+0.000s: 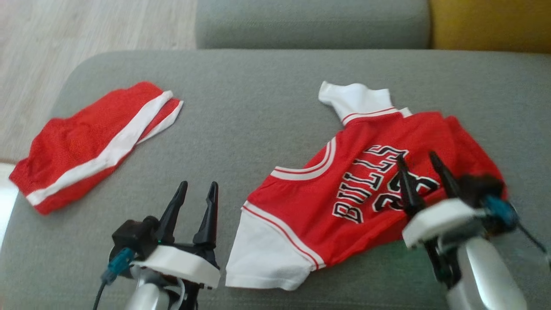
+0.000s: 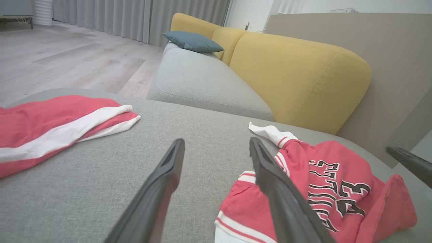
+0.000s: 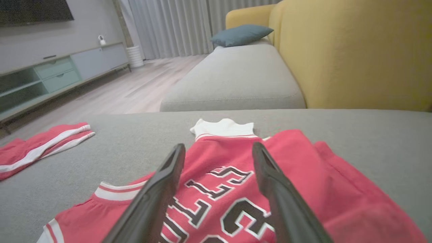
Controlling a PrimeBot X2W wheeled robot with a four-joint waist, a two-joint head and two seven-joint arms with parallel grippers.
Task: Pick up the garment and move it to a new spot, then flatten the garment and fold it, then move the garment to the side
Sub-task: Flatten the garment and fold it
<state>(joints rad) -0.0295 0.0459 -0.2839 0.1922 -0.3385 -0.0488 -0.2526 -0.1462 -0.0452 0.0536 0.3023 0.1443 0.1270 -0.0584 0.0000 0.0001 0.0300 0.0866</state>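
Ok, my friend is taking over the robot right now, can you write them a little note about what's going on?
Left gripper: open, empty, over the bare grey fabric cushion, beside the red Bulls jersey with white sleeves.
Right gripper: open, empty, over the jersey's lettering.
Jersey: on the cushion's right half, print up, one side bunched, not folded.
Red shorts with a white stripe: at the cushion's left edge, apart from the jersey.
Done: nothing yet on the jersey, as far as it shows.
Left: grasp it, move it, flatten, fold, set aside.
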